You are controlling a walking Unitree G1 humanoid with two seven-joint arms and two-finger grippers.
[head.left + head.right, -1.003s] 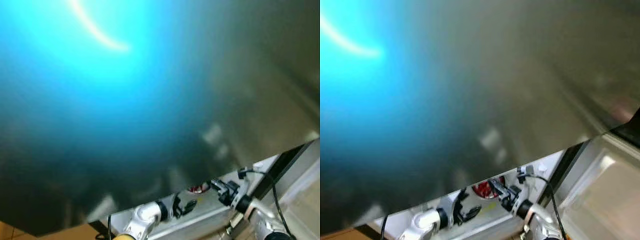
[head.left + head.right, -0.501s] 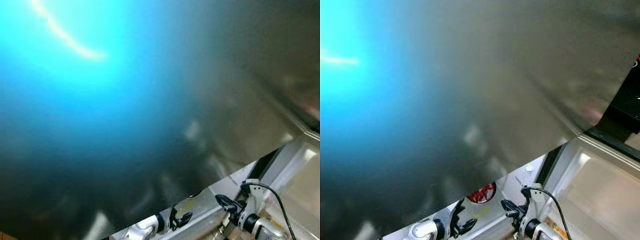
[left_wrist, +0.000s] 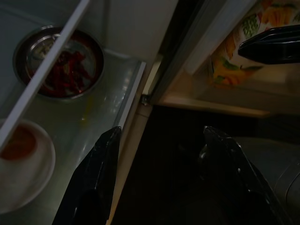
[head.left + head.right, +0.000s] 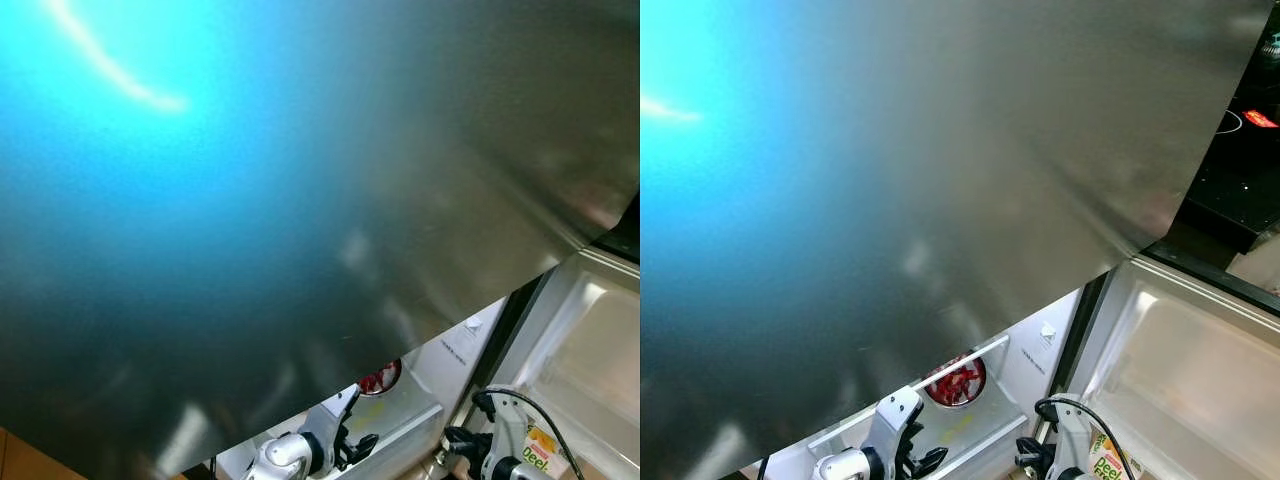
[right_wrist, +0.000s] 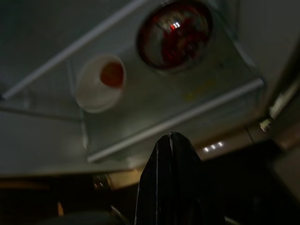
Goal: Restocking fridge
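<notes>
Fridge: the steel door (image 4: 940,150) is very near the head camera and covers the upper and middle part of both eye views, with a blue glare at the upper left. The open inside shows as a strip at the lower edge.
Shelf: a glass shelf (image 5: 154,105) with a white front rail lies at the lower centre of the eye views. It carries two containers.
Metal bowl: a round steel bowl (image 4: 956,380) stands on the shelf, at the lower centre of the right eye view. It holds red pieces of food; what the food is, I cannot tell.
White bowl: a white bowl (image 5: 99,82) stands on the same shelf, beside the metal bowl but apart from it. It holds something orange-red.
Carton: a carton (image 4: 1108,458) with green letters and fruit pictures stands in the white door compartment (image 4: 1200,370) at the lower right. Its content is not visible.
Left gripper: the left gripper (image 3: 161,180) is at the lower centre of the eye views, in front of the shelf edge. Its two black fingers (image 3: 93,183) stand well apart and hold nothing.
Right gripper: the right gripper (image 5: 171,140) is at the lower right, near the carton. Its fingers are pressed together with nothing between them, and they point toward the shelf with the two bowls.
Cooktop: a black surface (image 4: 1240,150) with a small red light is at the upper right of the right eye view.
</notes>
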